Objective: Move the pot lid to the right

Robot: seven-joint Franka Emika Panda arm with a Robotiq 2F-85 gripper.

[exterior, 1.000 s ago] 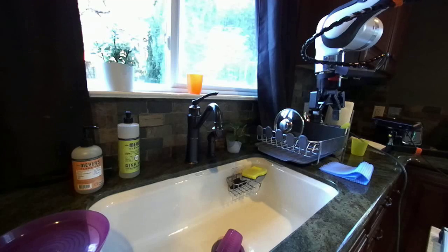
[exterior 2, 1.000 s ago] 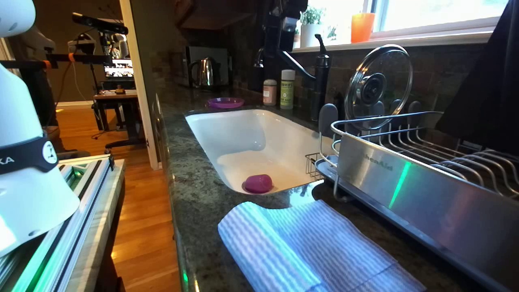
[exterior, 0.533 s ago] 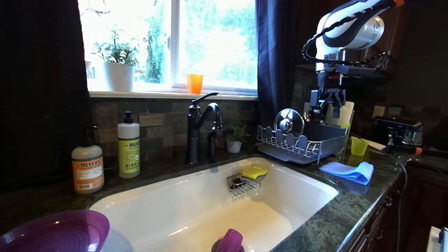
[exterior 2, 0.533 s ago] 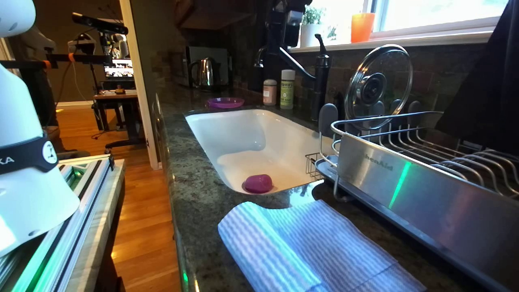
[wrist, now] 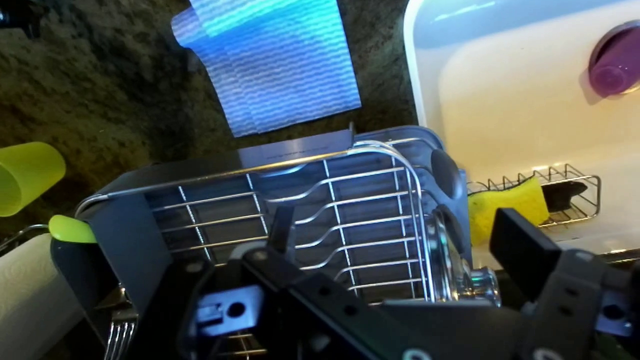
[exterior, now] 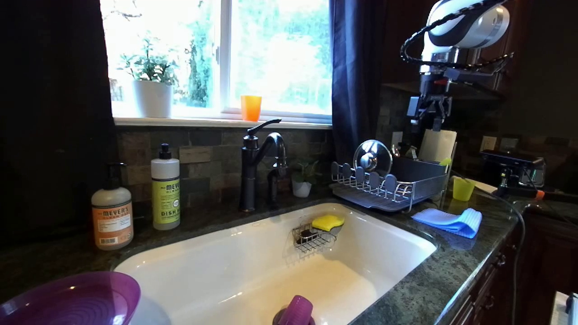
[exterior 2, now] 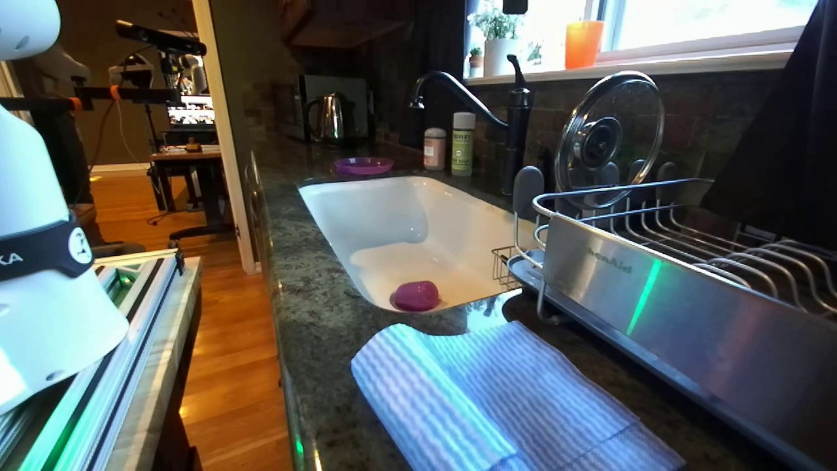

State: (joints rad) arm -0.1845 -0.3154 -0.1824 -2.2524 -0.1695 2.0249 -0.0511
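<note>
The pot lid point(exterior: 373, 158) is round and see-through, with a shiny metal rim and knob. It stands on edge at the sink-side end of the dish rack point(exterior: 417, 194); it also shows in an exterior view point(exterior 2: 609, 140). In the wrist view the lid point(wrist: 445, 255) is seen edge-on, its lower part hidden behind the gripper. My gripper point(exterior: 426, 118) is open and empty, above and beyond the lid, over the rack. In the wrist view the fingers point(wrist: 400, 232) are wide apart, with the lid between them in the picture but well below. In an exterior view the gripper is almost wholly out of frame.
The white sink point(exterior: 253, 253) adjoins the rack, with a black faucet point(exterior: 249, 176) behind it. A blue striped cloth point(exterior 2: 510, 399) lies in front of the rack. A yellow-green cup point(exterior: 463, 189) and a pale board point(exterior: 439, 144) stand by the rack's far end.
My gripper has risen and moved a little to the right in an exterior view, and up nearly out of frame in an exterior view. The lid has not moved.
</note>
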